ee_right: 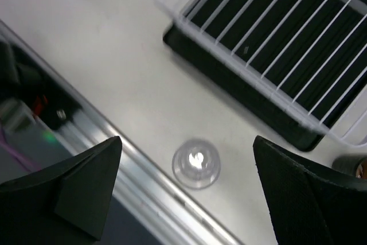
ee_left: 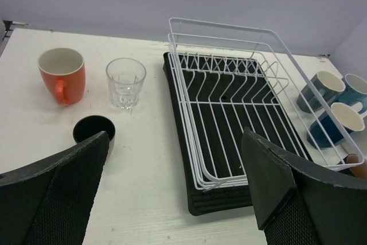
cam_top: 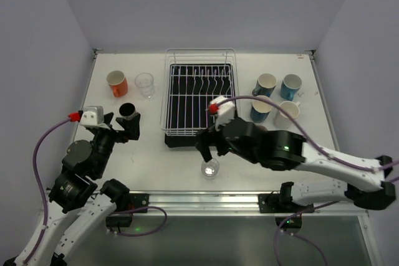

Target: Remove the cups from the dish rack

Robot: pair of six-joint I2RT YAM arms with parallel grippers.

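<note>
At the near edge of the worktop, about midway along it, the right gripper (cam_top: 209,149) hangs with its jaws spread wide, grasping nothing. A small round clear glass (ee_right: 196,163) stands upright directly below the gap, clear of both fingers.

Toward the left edge, the left gripper (ee_left: 175,142) is likewise released. Its black, mesh-textured pads (ee_left: 74,187) are far apart, and a squat black cup (cam_top: 128,111) sits just beside the left one; whether they touch cannot be told.

The dish rack (cam_top: 167,95), thin white wire with upright prongs, rests on a ribbed black drip tray (cam_top: 184,140) against the middle of the far edge.

Near the far-left corner stand a glossy orange mug (cam_top: 116,83) and a faceted clear tumbler (cam_top: 144,84). Toward the far-right corner are a dark blue mug (cam_top: 264,84), a teal mug (cam_top: 290,85), another blue mug (cam_top: 260,110) and a pale mug (cam_top: 287,113).
</note>
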